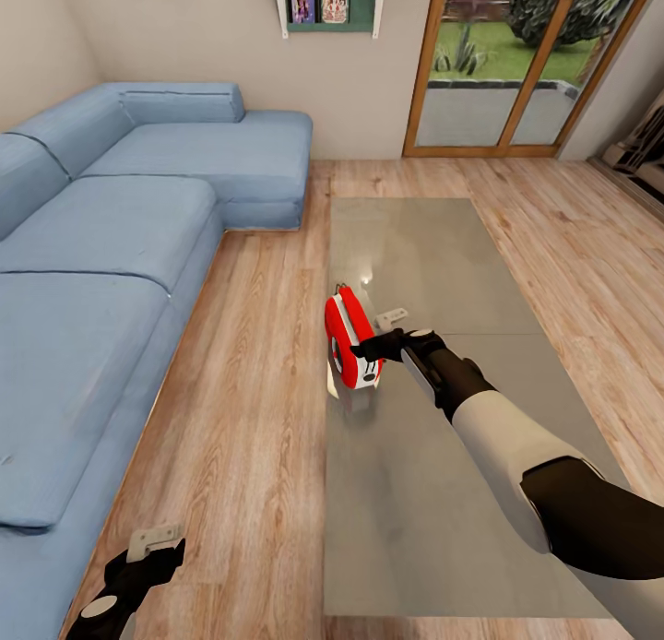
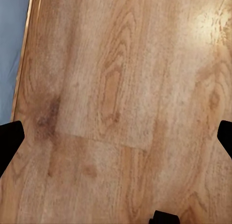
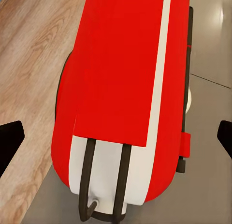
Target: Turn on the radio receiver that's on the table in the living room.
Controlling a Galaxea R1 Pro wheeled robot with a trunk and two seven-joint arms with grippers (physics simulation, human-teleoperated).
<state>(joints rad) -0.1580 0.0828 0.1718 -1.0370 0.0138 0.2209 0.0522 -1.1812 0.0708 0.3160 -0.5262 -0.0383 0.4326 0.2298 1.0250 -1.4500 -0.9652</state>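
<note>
A: Head view. Where does the radio receiver (image 1: 349,341) stand?

B: Upright at the left long edge of the table (image 1: 443,492), roughly midway along that edge, a little toward 5 o'clock of the picture's centre. Its red body is trimmed in white, and a thin wire handle shows at its far end. The glossy grey top mirrors it faintly.

A: And the right gripper (image 1: 385,331)?

B: It reaches in from 4 o'clock on the black-and-white right arm (image 1: 498,428). Its jaws stand spread; the dark fingertips are clear of the receiver, one to each side of it. Nothing is clamped between them. In the right wrist view the receiver (image 3: 125,88) lies close under the camera, with both fingertips (image 3: 9,141) wide apart at the frame's edges.

A: The left gripper (image 1: 152,552)?

B: Low at 7 o'clock, over the wood floor (image 1: 249,419) beside the blue sofa (image 1: 101,280). The left wrist view shows its fingertips (image 2: 9,144) spread wide over bare planks (image 2: 116,108), holding nothing.

A: Background?

B: Wood-framed glass doors (image 1: 516,68) at 1 o'clock.
</note>
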